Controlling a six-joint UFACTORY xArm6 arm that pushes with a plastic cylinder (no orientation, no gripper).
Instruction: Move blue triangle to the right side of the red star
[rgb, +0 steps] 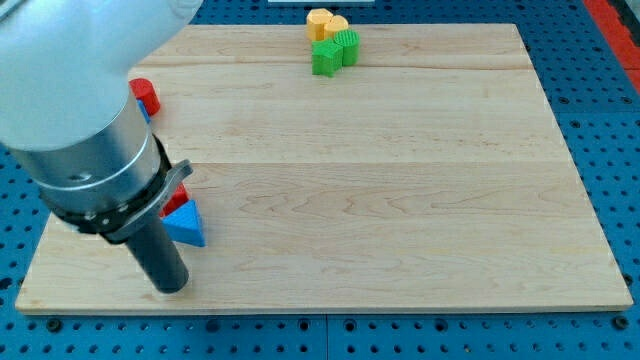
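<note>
The blue triangle (187, 229) lies near the board's lower left. A red block (177, 203), mostly hidden by the arm, touches its upper left; its shape cannot be made out. My tip (172, 288) stands just below and left of the blue triangle, close to the board's bottom edge. Another red block (147, 95) shows at the left edge, partly hidden by the arm, with a bit of blue under it.
Two yellow blocks (326, 23) and two green blocks (334, 51) cluster at the top middle of the wooden board (400, 180). The arm's large body covers the view's upper left.
</note>
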